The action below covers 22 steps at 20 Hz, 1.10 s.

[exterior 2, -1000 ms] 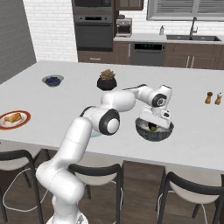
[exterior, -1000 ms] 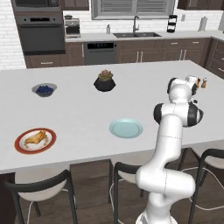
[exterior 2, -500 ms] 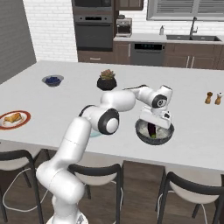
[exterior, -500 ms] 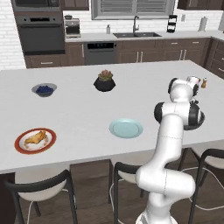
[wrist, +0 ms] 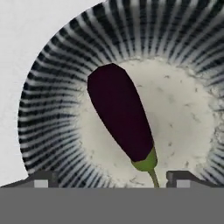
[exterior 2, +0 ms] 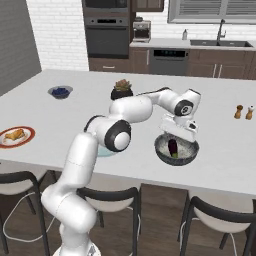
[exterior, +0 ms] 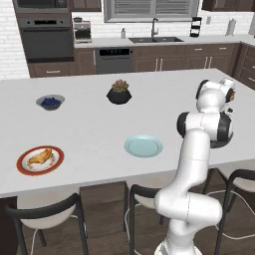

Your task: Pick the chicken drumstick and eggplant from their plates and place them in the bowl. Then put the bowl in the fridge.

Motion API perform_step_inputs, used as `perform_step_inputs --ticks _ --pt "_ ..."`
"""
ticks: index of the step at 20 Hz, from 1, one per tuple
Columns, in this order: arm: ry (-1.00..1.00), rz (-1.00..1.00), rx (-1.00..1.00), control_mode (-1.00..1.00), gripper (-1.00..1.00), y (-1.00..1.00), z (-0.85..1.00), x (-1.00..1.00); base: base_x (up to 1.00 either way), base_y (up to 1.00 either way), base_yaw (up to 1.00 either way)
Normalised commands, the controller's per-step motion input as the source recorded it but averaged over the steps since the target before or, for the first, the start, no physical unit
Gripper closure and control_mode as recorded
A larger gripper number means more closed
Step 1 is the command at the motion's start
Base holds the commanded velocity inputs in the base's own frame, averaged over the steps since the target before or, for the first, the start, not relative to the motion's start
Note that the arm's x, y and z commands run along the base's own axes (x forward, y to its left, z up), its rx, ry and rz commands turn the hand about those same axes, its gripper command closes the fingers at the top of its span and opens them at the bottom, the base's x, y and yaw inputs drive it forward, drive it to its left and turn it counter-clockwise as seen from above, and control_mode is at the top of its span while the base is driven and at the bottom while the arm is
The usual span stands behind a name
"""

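The dark-purple eggplant (wrist: 120, 116) with its green stem cap lies on the pale floor of the dark ribbed bowl (wrist: 48, 105). My gripper (wrist: 111, 180) hangs just above it, open, with the fingertips (wrist: 41, 179) wide apart and nothing between them. From the right base, the gripper (exterior 2: 176, 135) hovers over the bowl (exterior 2: 161, 150), and the eggplant (exterior 2: 173, 147) rests inside. The chicken drumstick (exterior: 41, 157) sits on the orange-rimmed plate (exterior: 25, 168) at the counter's near left. The pale blue-green plate (exterior: 143, 146) is bare.
A small bowl of blue berries (exterior: 50, 102) and a black pot with a plant (exterior: 119, 92) stand further back on the island. Two shakers (exterior 2: 244, 112) stand at the right. Stools (exterior: 47, 214) line the island's near edge.
My hand has lifted a little above the bowl. The eggplant stays lying inside it, free of the fingers.
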Motion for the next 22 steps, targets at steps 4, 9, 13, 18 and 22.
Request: perform_step_inputs --ticks 4,9,13,18,22 --pt "-0.06 -0.05 -0.13 -1.00 -1.00 0.71 0.43 -0.60 0.00 0.00 0.00" --pt "-0.03 -0.01 -0.10 -1.00 -1.00 0.98 0.38 -0.56 0.00 0.00 0.00" --pt "-0.01 0.00 -0.08 -1.00 -1.00 1.00 0.19 -0.69 0.00 0.00 0.00" --pt "0.00 0.00 -0.10 -1.00 -1.00 1.00 0.15 -0.82 0.00 0.00 0.00" --pt "0.00 0.01 -0.07 -1.00 -1.00 0.93 0.16 -0.62 0.00 0.00 0.00"
